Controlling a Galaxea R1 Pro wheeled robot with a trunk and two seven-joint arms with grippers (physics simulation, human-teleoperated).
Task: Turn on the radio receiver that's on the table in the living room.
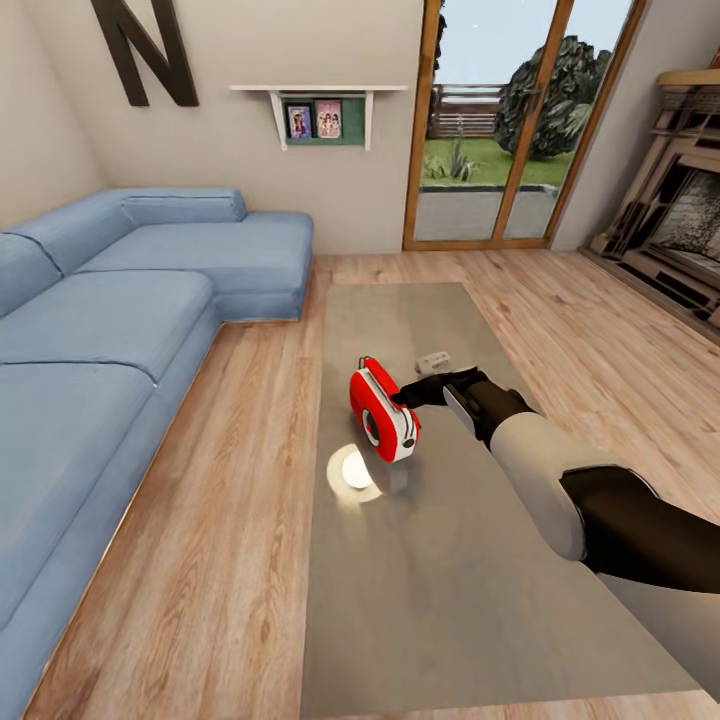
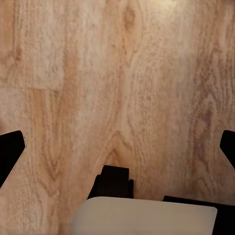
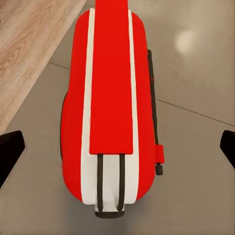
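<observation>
Glossy grey table [image 1: 440, 560], rounded red radio receiver [image 1: 382, 410] with white trim; right claw [image 1: 412, 392] spread wide, touching it.

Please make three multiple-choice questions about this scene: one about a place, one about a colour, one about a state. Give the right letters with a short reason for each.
1. Where does the radio receiver stand?
A. on the table
B. on the sofa
C. on the wall shelf

2. What colour is the sofa?
A. green
B. blue
C. brown

3. How is the right gripper set?
A. shut on the radio's handle
B. open, at the radio
C. holding the small grey gadget

Answers:
1 A: the radio rests on the table's grey top.
2 B: its cushions are light blue.
3 B: in the right wrist view the fingertips stand wide apart on either side of the radio.
</observation>
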